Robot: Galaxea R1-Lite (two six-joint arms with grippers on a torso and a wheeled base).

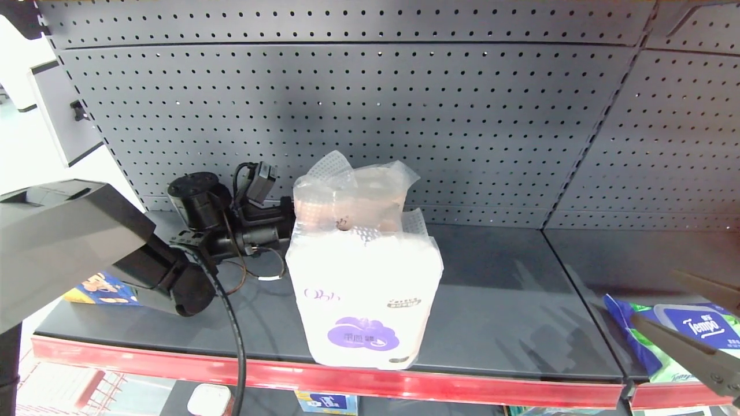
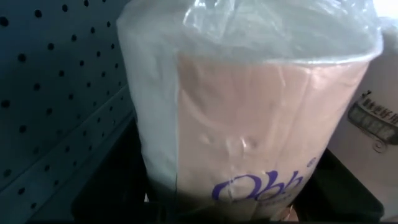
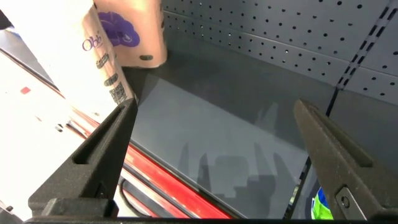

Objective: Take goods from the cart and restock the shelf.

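The tissue pack (image 1: 364, 289) stands upright at the front edge of the shelf (image 1: 509, 300), probably so its purple-printed face meets shoppers; I leave the print unread. My left gripper (image 1: 276, 224) is around a second pack just behind it, and I cannot tell whether those jaws clamp it. My right gripper (image 3: 214, 109) hangs well apart, jaws spread wide and empty.

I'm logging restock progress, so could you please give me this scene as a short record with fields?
Item: white tissue pack, upright on the shelf near its front edge
Left hand: around a second pack just behind the first; grip unclear
Right hand: open, apart from the pack, by a blue-green pack at the right
Also on shelf: snack packet at far left
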